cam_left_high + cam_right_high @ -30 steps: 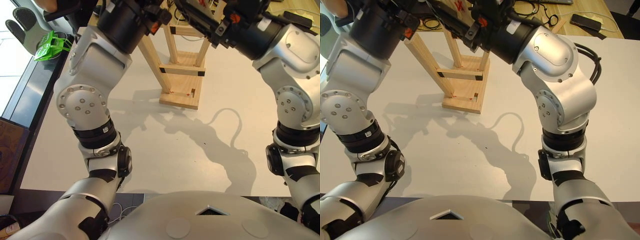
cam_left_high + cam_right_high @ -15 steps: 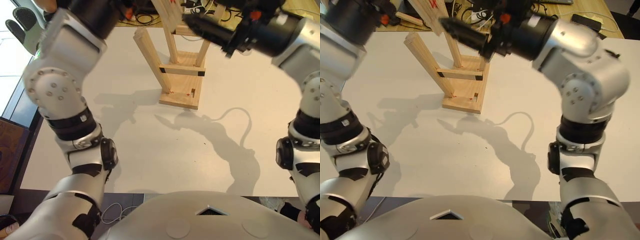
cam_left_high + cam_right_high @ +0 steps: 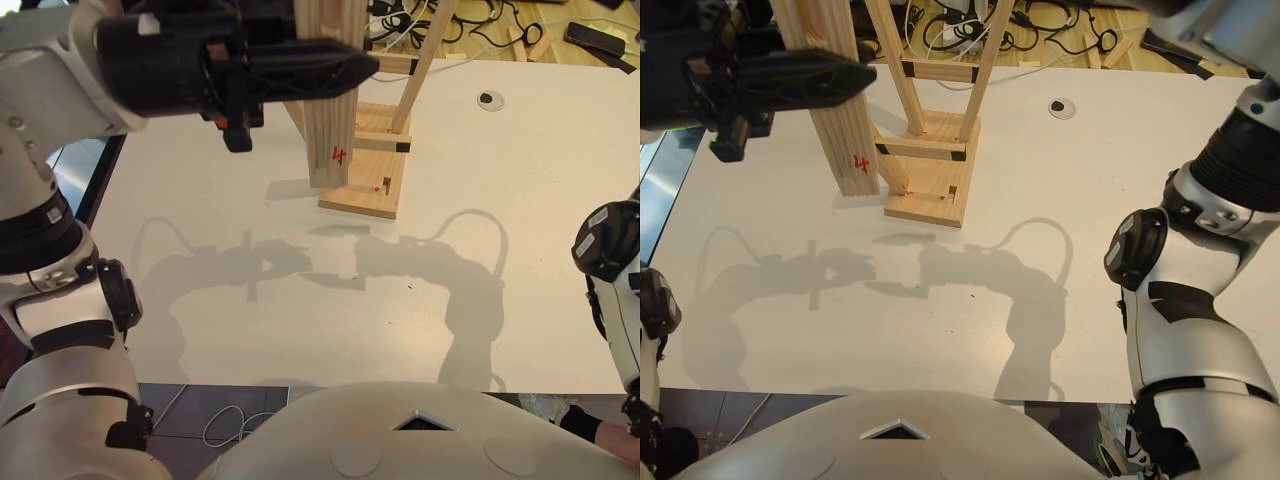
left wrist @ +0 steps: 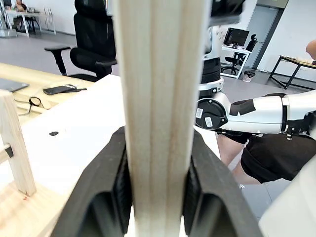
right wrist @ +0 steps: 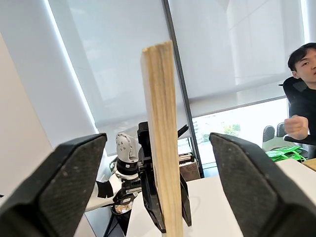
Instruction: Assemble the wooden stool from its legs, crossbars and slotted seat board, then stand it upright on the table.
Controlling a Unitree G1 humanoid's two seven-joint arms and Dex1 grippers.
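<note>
The seat board lies flat on the white table, with thin wooden legs rising from it, joined by crossbars. My left gripper reaches in from the left, shut on a thick loose leg marked with a red 4. It holds that leg upright in the air, in front of the stool's left side. In the left wrist view its black fingers clamp the leg. My right gripper is open, its pads wide apart, with the leg's edge between them, untouched.
The white table stretches wide to the right and front of the stool. A small dark round item sits near the far edge. Cables and wood scraps lie on a wooden table beyond it.
The right arm swung up, off the space over the stool. The left gripper brought the leg marked 4 upright before the stool. The right arm lifted away to the upper right.
</note>
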